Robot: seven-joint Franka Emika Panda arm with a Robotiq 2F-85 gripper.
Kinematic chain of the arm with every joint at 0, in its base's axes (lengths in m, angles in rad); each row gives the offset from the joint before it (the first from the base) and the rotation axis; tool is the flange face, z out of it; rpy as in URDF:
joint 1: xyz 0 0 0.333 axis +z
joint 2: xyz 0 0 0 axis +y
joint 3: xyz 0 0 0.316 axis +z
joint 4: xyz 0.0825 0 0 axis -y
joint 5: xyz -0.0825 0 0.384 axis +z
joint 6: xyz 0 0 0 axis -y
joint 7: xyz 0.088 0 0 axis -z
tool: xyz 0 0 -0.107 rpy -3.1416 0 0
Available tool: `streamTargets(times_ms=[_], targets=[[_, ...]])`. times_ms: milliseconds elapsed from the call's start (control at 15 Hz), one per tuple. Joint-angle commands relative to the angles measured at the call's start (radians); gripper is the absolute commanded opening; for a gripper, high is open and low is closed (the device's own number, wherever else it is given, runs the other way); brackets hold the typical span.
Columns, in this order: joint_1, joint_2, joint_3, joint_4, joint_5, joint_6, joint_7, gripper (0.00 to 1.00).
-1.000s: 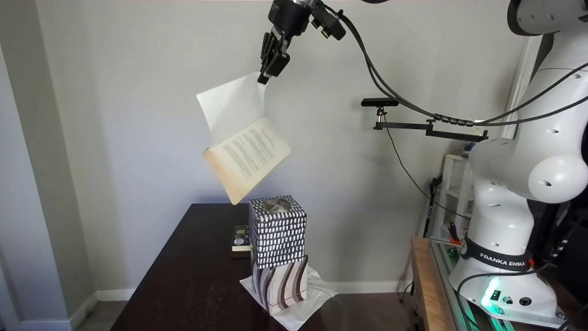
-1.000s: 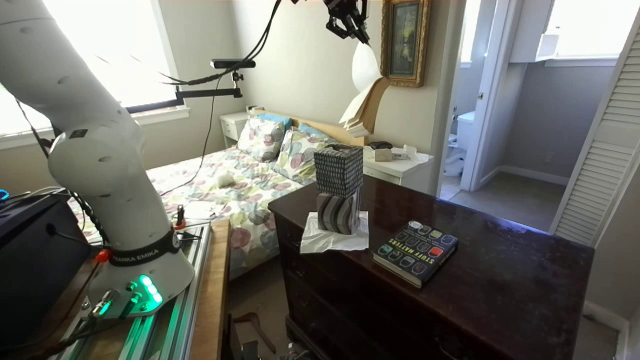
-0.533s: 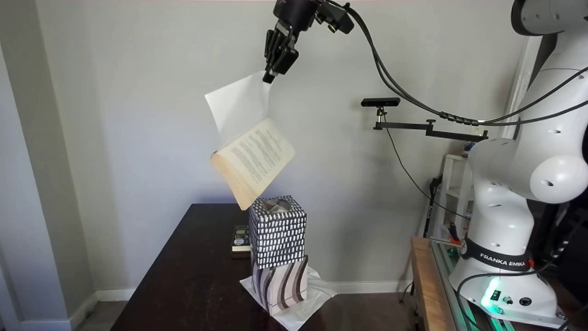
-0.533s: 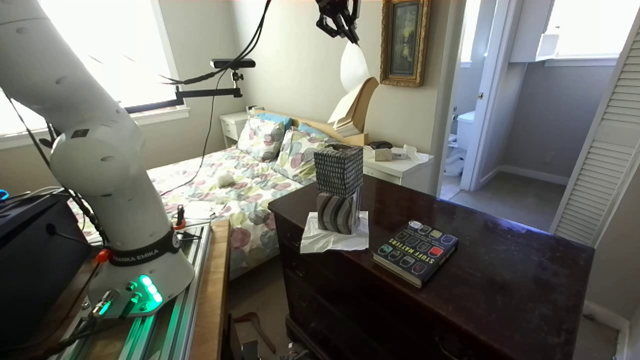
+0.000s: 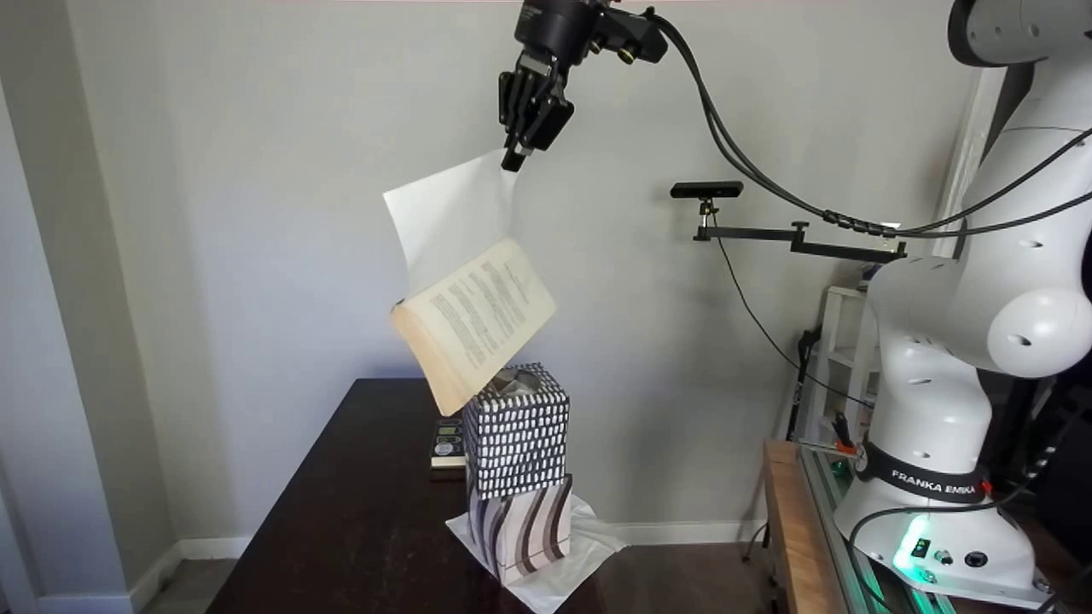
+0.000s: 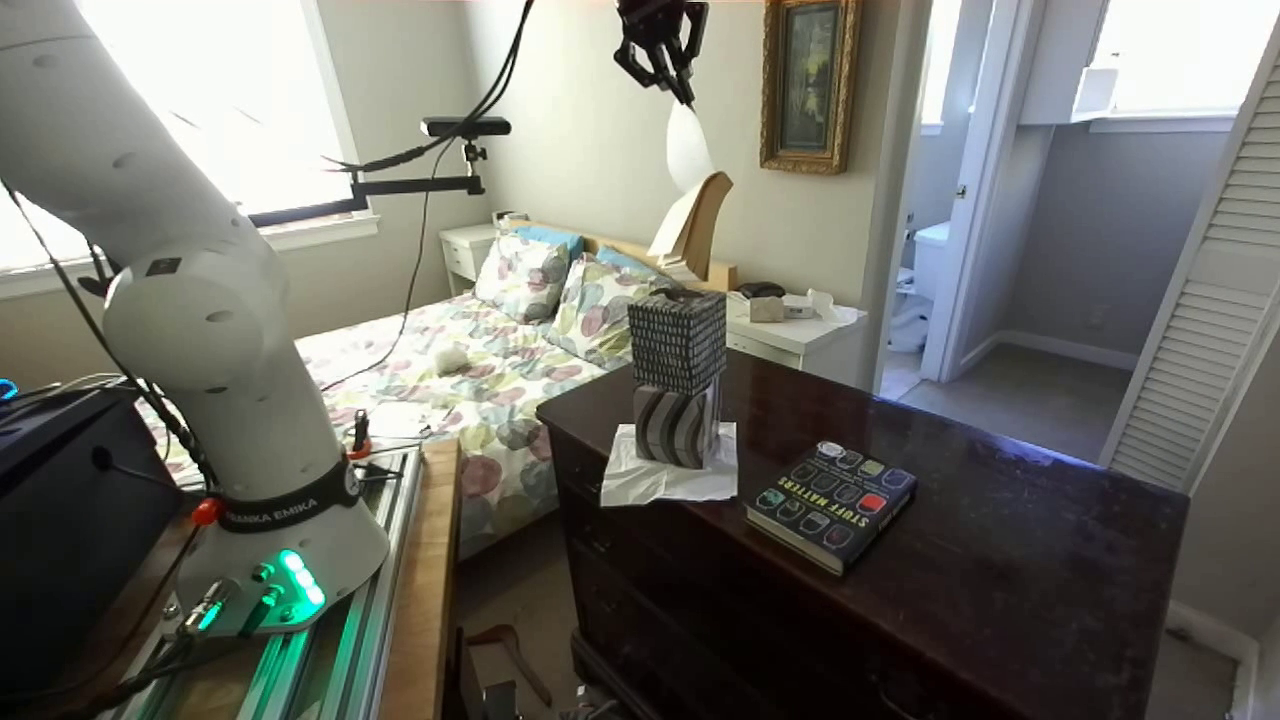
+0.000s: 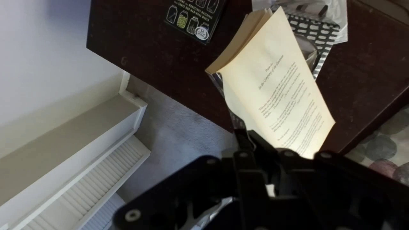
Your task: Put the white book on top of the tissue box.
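White book [image 5: 469, 283] in mid-air, centre of an exterior view, low end overlapping the upper left of the tissue box [image 5: 518, 452]; box upright on the surface [image 5: 341, 512]. Gripper [image 5: 513, 161] pinching one corner of the book's cover [image 5: 452, 217], upper middle of frame. Whether book and box touch: cannot tell.

Risks, as I judge them. Weight seems to hang from that one corner; a slip, or a tear at the hinge, would drop it. Loose page block [image 5: 478, 324] may swing under any quick move. Lowest corner could snag the box's opening [image 5: 517, 383] or shove its rim; box tall and narrow, might tip. Letting go at this lean would likely send the book off toward frame left, or land it splayed.

Lie of the book: open, cover upward, pages sagging below the hinge, printed side showing. Long axis, along the hinge: lower left to upper right in an exterior view [image 5: 499, 294]; upper left to lower right in the wrist view [image 7: 281, 92]. Lowest corner points down.
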Motion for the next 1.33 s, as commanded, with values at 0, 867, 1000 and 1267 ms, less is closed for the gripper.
streamTargets(times_ms=[0, 867, 1000, 1267], targets=[[0.017, -0.01, -0.017, 0.021, 0.062, -0.055, -0.067, 0.01], [0.017, -0.014, -0.027, 0.022, 0.119, -0.109, -0.127, 0.01], [0.019, -0.016, -0.026, 0.021, 0.118, -0.111, -0.129, 0.01], [0.024, -0.016, -0.024, 0.026, 0.123, -0.117, -0.13, 0.01]])
